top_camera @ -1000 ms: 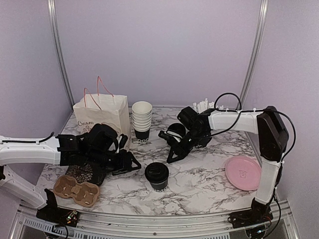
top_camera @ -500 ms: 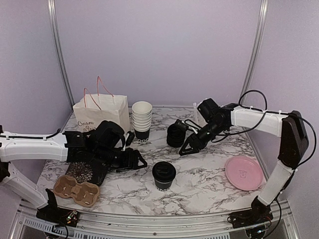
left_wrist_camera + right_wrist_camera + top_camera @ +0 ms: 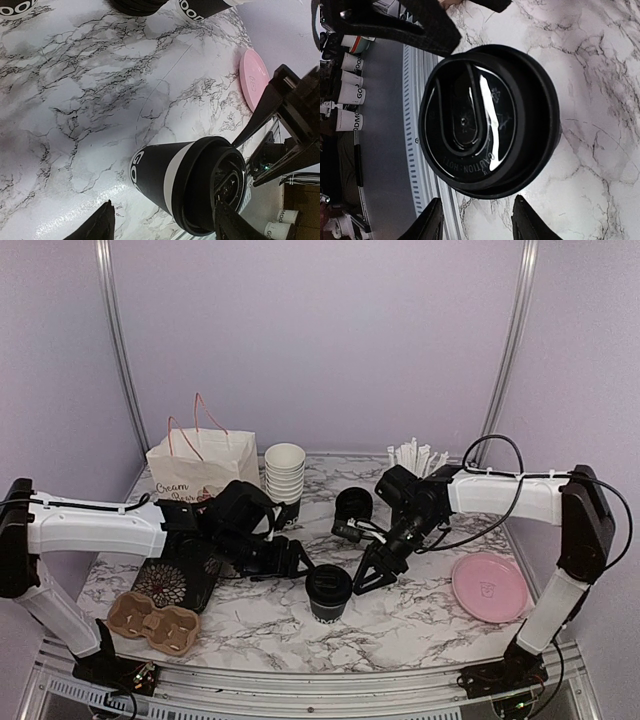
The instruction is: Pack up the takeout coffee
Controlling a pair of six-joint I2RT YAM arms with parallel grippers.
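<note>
Lidded cup [image 3: 328, 592] upright on bench [image 3: 420, 612]. Left claw [image 3: 292, 562] spread wide at cup, right claw [image 3: 368, 578] parted alongside; neither gripping.

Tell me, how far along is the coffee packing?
Done: the takeout coffee cup has its lid on. In hand: nothing is gripped; the left tool and right tool stand open near it. Left: the cardboard cup carrier sits empty, and the cup stands on the marble table, outside the paper bag.
</note>
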